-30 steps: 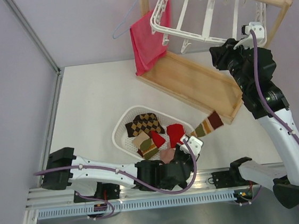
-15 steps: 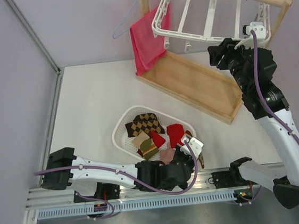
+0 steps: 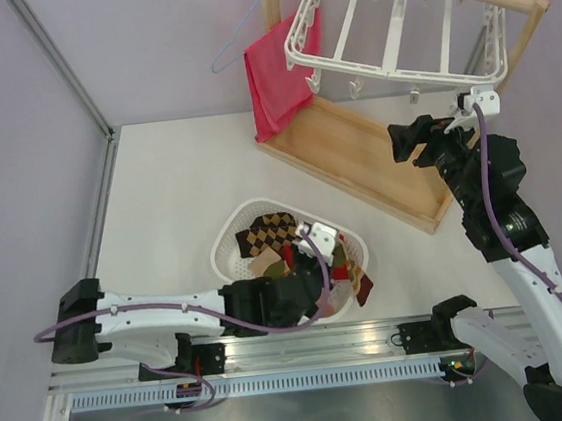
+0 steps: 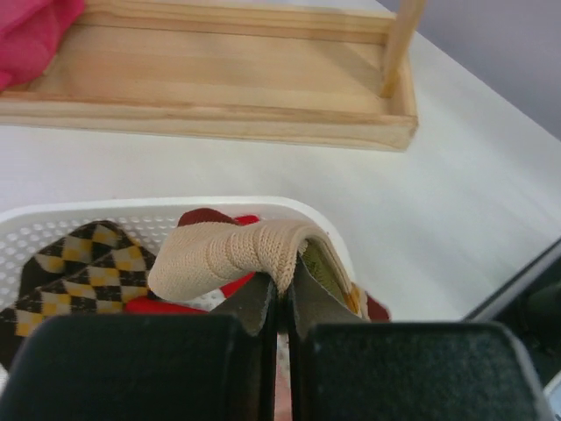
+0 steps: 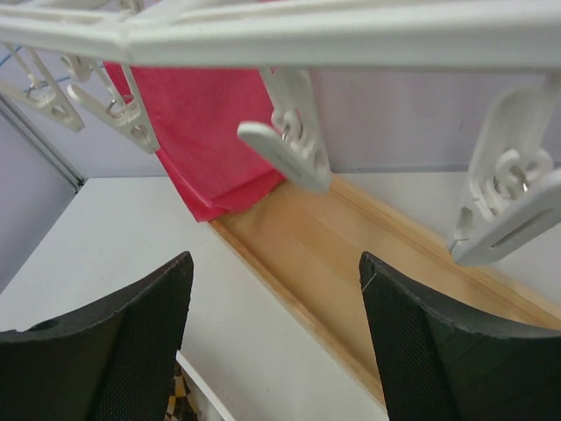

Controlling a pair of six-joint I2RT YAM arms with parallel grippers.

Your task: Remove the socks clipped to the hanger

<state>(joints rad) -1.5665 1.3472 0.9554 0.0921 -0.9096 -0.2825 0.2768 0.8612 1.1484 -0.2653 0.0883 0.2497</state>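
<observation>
The left end effector [image 4: 282, 303] was pinched shut on a fold of a beige-toed striped sock [image 4: 223, 250], holding it just over the right end of the basket [image 4: 131, 206]. The right end effector [image 5: 273, 263] stood wide and held nothing, just under the hanger [image 5: 307, 35], whose clips [image 5: 294, 145] in view hung bare.

The sock looked light, soft and limp, a knit that bunches and drapes rather than slips. A pinch on a fold or the cuff should carry it. Let go, it would likely flop where it fell, perhaps across the rim.

The basket held the other socks heaped together: argyle socks [image 3: 268, 234] at the far side, red socks [image 4: 158, 305] nearer the middle. None showed on the hanger.
</observation>
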